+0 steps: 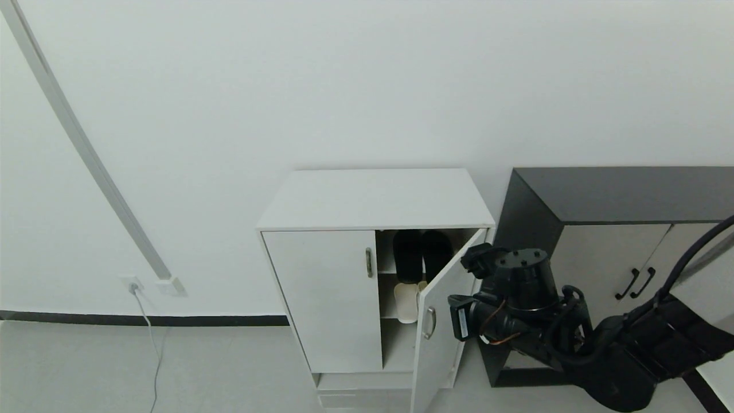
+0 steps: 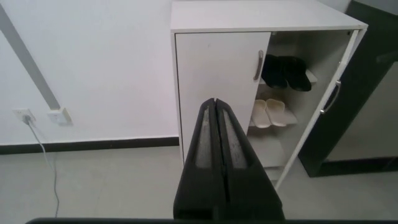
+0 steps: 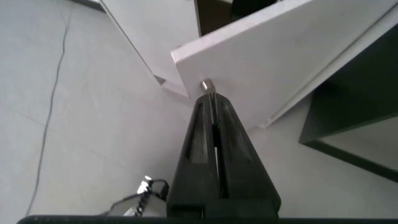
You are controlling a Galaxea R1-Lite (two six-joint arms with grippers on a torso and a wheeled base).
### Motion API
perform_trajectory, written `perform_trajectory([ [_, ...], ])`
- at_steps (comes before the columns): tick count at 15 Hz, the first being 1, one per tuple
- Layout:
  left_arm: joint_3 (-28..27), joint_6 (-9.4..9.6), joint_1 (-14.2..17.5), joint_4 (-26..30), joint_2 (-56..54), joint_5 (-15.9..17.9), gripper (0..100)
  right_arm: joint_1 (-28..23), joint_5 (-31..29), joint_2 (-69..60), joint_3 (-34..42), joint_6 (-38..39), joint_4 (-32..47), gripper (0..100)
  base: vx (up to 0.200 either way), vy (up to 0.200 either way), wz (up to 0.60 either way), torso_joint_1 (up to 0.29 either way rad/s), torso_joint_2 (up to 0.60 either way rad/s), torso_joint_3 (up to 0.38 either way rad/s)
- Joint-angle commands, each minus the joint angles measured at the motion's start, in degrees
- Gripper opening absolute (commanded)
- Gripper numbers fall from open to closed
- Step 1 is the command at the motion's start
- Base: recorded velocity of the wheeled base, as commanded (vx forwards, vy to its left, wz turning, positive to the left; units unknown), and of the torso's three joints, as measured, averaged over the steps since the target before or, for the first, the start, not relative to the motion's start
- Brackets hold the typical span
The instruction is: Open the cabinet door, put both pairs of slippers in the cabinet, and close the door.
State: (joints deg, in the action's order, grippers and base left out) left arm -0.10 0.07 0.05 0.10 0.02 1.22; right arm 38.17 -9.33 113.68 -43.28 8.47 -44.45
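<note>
Both pairs in cabinet (image 1: 373, 198): black slippers (image 1: 421, 252) on top shelf, white slippers (image 1: 407, 301) on shelf below. Door (image 1: 441, 321) half open. Right gripper (image 3: 210, 99), fingers pressed together, tips at door's outer face by handle (image 3: 205, 84), likely to push it shut. Left gripper (image 2: 214, 107), fingers also together, well apart from cabinet front.

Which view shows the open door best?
Head view: the door shows nearly whole, ajar, with its handle. Left wrist view catches it edge-on; right wrist view shows part of its face by the right pincer.

slippers (image 1: 422, 252) on top shelf | second pair (image 1: 407, 301) shelf below | cabinet (image 1: 373, 201) left of sideboard (image 1: 619, 195)
</note>
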Motion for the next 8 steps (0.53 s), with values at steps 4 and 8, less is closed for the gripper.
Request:
perform_trajectory([
  [4, 0.0, -0.07, 0.0, 0.0, 0.1, 0.0, 0, -0.1, 0.3, 0.8, 6.0, 0.0, -2.7, 0, 0.100, 0.000, 0.00, 0.006, 0.00, 0.002],
  [8, 0.0, -0.07, 0.0, 0.0, 0.0, -0.1, 0, -0.1, 0.6, 5.2, 2.4, 0.2, -3.8, 0, 0.000, 0.000, 0.00, 0.000, 0.00, 0.000],
])
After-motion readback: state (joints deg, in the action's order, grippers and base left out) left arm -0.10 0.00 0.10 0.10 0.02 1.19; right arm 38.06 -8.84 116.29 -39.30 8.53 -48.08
